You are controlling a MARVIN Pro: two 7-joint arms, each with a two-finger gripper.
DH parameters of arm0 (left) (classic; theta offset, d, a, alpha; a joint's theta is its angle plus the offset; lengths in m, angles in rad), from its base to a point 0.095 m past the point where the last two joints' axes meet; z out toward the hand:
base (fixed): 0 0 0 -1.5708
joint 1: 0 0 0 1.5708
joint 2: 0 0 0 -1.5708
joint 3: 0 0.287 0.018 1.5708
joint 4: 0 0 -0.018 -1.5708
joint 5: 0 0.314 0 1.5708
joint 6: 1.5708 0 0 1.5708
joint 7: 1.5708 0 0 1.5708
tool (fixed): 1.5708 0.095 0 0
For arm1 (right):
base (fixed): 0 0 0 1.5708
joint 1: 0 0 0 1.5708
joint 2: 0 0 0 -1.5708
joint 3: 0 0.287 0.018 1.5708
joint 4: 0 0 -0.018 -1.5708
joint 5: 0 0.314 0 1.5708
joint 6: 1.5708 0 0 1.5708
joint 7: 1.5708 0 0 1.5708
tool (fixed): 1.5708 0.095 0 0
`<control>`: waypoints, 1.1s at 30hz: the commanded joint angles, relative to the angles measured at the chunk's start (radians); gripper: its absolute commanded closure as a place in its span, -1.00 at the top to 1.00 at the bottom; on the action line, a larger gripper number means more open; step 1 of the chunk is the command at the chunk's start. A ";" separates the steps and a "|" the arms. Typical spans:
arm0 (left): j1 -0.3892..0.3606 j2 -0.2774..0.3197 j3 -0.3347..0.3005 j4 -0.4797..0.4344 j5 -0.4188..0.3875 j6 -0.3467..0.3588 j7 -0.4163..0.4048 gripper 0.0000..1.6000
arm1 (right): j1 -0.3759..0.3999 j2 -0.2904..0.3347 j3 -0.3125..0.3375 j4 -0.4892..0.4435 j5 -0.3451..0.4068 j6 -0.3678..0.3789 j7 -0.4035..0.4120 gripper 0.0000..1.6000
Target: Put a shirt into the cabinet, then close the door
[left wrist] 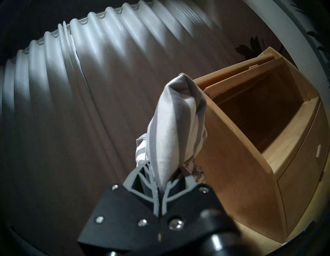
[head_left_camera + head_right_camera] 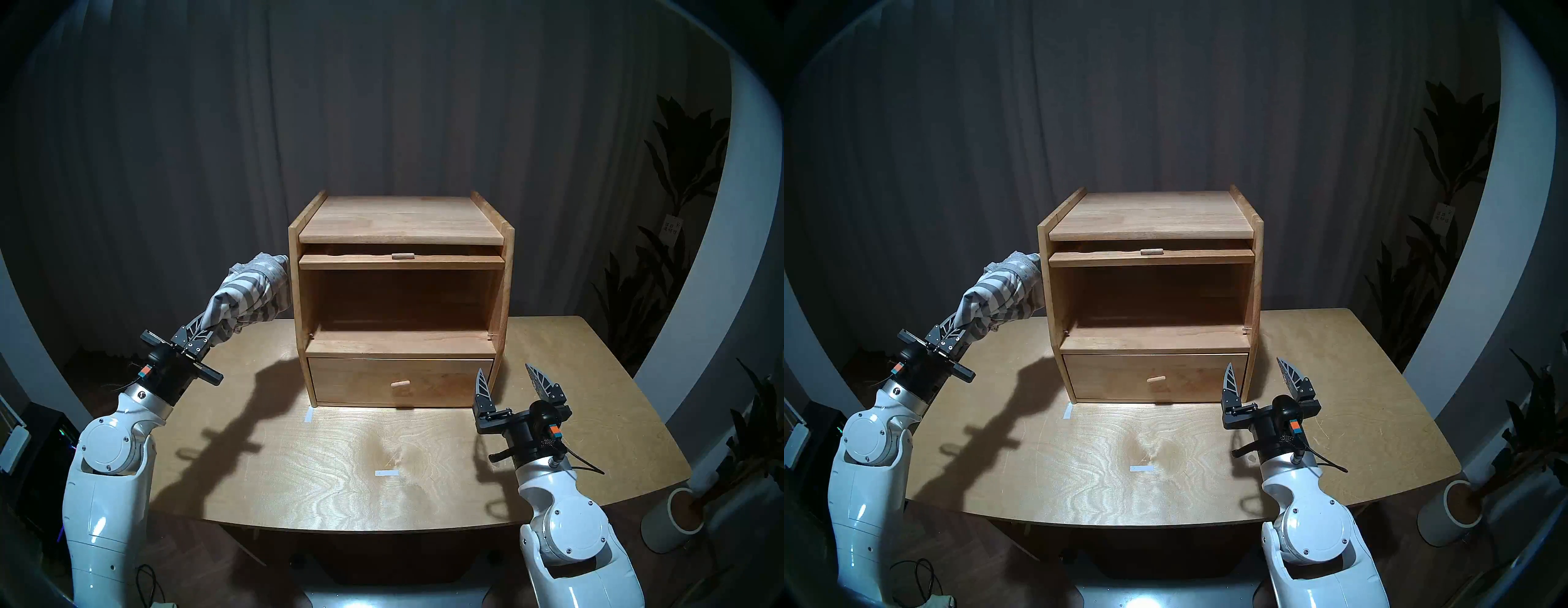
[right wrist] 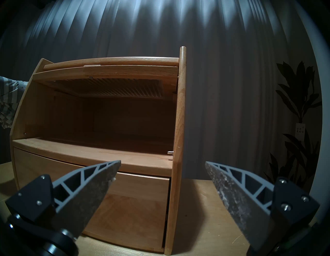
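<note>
Shirt (image 2: 254, 293) bunched, held in air just left of cabinet (image 2: 401, 297), outside its side wall. Left hand (image 2: 203, 329) clamped on shirt. Door (image 2: 401, 260) up, slid under cabinet top; upper compartment open. Right hand (image 2: 507, 380) spread wide, holding nothing, above counter (image 2: 339, 467) near drawer (image 2: 399, 382).

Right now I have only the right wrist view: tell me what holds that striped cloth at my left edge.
Observer: The left gripper does; its jaws are shut on the bunched shirt.
Operator: Say whether it is inside the cabinet.
Observer: No. The left wrist view shows it outside the cabinet's left wall, beside the open compartment.
Operator: Report where my own gripper stands.
Observer: From the head, the right gripper hovers open before the cabinet's lower right corner, level with the drawer.
</note>
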 commanded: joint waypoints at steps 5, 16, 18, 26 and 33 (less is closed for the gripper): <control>-0.041 0.054 -0.095 -0.047 -0.227 0.151 -0.080 -1.00 | 0.008 0.000 0.000 -0.021 0.000 -0.007 -0.001 1.00; 0.049 0.082 -0.227 -0.033 -0.411 0.341 -0.190 -1.00 | 0.008 0.000 0.000 -0.022 0.000 -0.007 -0.001 1.00; 0.072 0.096 -0.258 -0.028 -0.446 0.388 -0.226 -1.00 | 0.008 0.000 0.001 -0.023 0.000 -0.008 -0.001 1.00; 0.098 0.173 -0.297 0.014 -0.596 0.547 -0.389 -1.00 | 0.006 0.000 0.001 -0.029 0.000 -0.008 -0.001 1.00; 0.107 0.219 -0.267 -0.009 -0.734 0.697 -0.513 -1.00 | 0.005 0.000 0.001 -0.029 0.000 -0.008 -0.001 1.00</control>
